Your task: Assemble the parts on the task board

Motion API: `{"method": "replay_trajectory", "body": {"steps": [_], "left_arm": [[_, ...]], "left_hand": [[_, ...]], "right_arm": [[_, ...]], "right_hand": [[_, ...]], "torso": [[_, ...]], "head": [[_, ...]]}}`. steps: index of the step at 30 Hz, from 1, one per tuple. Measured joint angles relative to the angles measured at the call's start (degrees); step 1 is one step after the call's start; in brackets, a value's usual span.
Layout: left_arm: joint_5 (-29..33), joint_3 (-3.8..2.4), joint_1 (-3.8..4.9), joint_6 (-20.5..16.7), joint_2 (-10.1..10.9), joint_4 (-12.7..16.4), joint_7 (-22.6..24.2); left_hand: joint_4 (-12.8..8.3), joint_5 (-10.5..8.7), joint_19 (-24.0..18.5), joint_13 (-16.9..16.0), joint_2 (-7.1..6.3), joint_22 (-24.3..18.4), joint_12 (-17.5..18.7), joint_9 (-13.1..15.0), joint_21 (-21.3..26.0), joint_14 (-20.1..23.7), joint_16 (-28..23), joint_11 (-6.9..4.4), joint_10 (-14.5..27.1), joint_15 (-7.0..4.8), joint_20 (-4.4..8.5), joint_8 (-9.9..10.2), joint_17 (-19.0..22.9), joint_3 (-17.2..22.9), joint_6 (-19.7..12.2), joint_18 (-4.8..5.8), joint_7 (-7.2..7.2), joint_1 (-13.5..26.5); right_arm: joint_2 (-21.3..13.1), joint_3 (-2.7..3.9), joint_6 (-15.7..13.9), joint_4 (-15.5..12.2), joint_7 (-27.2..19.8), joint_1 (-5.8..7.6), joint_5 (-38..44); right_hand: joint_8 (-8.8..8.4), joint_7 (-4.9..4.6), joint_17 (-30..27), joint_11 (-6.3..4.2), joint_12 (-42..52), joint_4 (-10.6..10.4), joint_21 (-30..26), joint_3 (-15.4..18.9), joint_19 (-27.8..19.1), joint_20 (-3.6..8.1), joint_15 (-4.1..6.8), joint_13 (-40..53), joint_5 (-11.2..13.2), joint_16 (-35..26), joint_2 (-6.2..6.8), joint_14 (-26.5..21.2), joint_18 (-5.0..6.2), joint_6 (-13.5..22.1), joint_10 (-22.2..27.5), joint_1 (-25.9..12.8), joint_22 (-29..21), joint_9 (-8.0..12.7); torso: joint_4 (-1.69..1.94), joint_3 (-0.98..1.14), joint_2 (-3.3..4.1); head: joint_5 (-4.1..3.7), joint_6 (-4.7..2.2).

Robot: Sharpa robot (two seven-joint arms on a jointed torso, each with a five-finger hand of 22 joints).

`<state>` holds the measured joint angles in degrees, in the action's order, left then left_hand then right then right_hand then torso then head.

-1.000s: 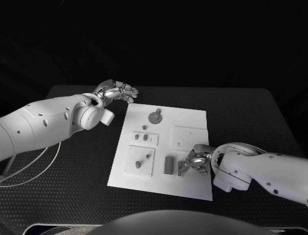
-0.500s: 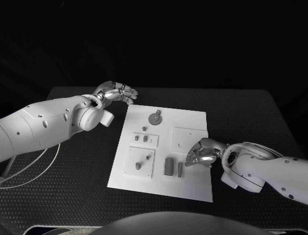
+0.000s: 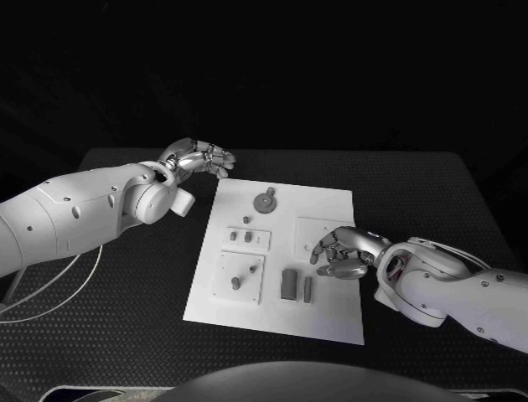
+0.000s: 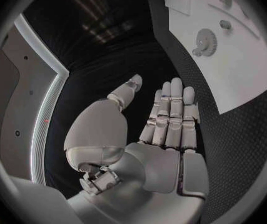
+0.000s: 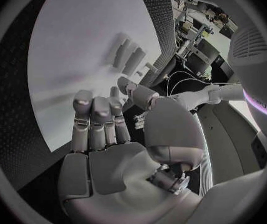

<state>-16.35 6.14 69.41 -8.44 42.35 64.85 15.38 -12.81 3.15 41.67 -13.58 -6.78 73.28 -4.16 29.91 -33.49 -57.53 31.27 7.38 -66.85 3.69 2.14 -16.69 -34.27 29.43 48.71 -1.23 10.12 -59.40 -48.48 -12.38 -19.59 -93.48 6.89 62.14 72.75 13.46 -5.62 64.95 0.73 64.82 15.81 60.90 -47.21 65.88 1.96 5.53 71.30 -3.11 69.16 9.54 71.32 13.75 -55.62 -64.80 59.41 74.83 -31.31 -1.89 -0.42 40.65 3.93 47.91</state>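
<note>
The right hand (image 3: 343, 253) has its fingers (image 5: 95, 115) bent, curling toward the thumb, holding nothing; it sits right of centre in the head view, over the right side of the task board (image 3: 324, 205). The left hand (image 3: 200, 157), upper left of centre, hangs beyond the board's upper left corner, its fingers (image 4: 171, 109) straight and close together, thumb set off, nothing in them. On the white board a round gear (image 3: 266, 200) lies near the top, small grey parts (image 3: 248, 236) sit left of centre, and two upright grey bars (image 3: 291, 284) stand low on the board, just left of the right hand. The board rests on the black table (image 3: 433, 188)
</note>
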Motion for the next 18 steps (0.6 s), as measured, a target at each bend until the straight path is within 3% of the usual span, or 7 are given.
{"method": "replay_trajectory", "body": {"steps": [4,8,13,18], "left_arm": [[0.0,0.00,0.00,0.0,0.0,0.0,0.0],[0.0,0.00,0.00,0.0,0.0,0.0,0.0],[0.0,0.00,0.00,0.0,0.0,0.0,0.0],[0.0,0.00,0.00,0.0,0.0,0.0,0.0]], "left_hand": [[0.0,0.00,0.0,0.0,0.00,0.1,0.0,0.0,0.0,0.0,0.0,0.00,0.0,0.00,0.00,0.0,0.0,0.0,0.0,0.00,0.00,0.0],[0.0,0.00,0.0,0.0,0.00,0.1,0.0,0.0,0.0,0.0,0.0,0.00,0.0,0.00,0.00,0.0,0.0,0.0,0.0,0.00,0.00,0.0],[0.2,0.00,0.0,0.0,0.00,0.0,0.0,0.0,0.0,0.0,0.0,0.00,0.0,0.00,0.00,0.0,0.0,-0.2,0.0,0.00,0.00,0.0],[0.2,0.00,0.0,0.0,0.00,0.1,0.0,0.0,0.0,0.0,-0.2,0.00,0.0,0.00,0.00,0.0,0.0,-0.2,0.0,0.00,0.00,0.0]], "right_arm": [[0.3,-0.08,0.0,0.0,-0.7,-0.55,1.6],[0.6,-0.08,0.4,0.1,-1.0,-0.73,2.6],[1.1,-0.14,1.3,0.5,-1.1,-1.05,3.3],[1.5,-0.16,1.9,0.7,-1.1,-1.35,3.7]], "right_hand": [[0.19,-0.09,0.1,-0.18,0.3,0.0,0.0,0.0,0.0,-0.01,0.00,0.0,0.0,0.0,-0.27,0.0,-0.02,-0.1,-0.2,0.3,0.1,0.0],[0.71,-0.76,0.1,-0.01,0.3,0.2,0.0,-0.2,-0.1,-0.06,0.00,-0.2,0.0,-0.1,-1.20,0.0,-0.10,-0.7,-0.4,0.0,0.1,0.2],[0.78,-0.79,0.2,-0.01,0.3,-0.8,0.0,-0.2,-0.2,-0.22,-0.01,-0.4,0.0,-0.1,-2.01,0.0,-0.11,-0.8,-0.4,-0.9,0.1,0.6],[0.78,-0.85,0.2,-0.01,0.3,-1.7,0.0,-0.2,-0.2,-0.22,-0.01,-0.5,0.0,-0.1,-1.49,0.0,-0.12,-0.8,-0.4,-1.9,0.1,1.0]], "torso": [[0.03,-0.02,0.00],[0.05,-0.03,0.00],[0.07,-0.06,0.00],[0.08,-0.07,-0.02]], "head": [[-0.02,0.11],[-0.03,0.18],[-0.04,0.22],[0.01,0.24]]}}
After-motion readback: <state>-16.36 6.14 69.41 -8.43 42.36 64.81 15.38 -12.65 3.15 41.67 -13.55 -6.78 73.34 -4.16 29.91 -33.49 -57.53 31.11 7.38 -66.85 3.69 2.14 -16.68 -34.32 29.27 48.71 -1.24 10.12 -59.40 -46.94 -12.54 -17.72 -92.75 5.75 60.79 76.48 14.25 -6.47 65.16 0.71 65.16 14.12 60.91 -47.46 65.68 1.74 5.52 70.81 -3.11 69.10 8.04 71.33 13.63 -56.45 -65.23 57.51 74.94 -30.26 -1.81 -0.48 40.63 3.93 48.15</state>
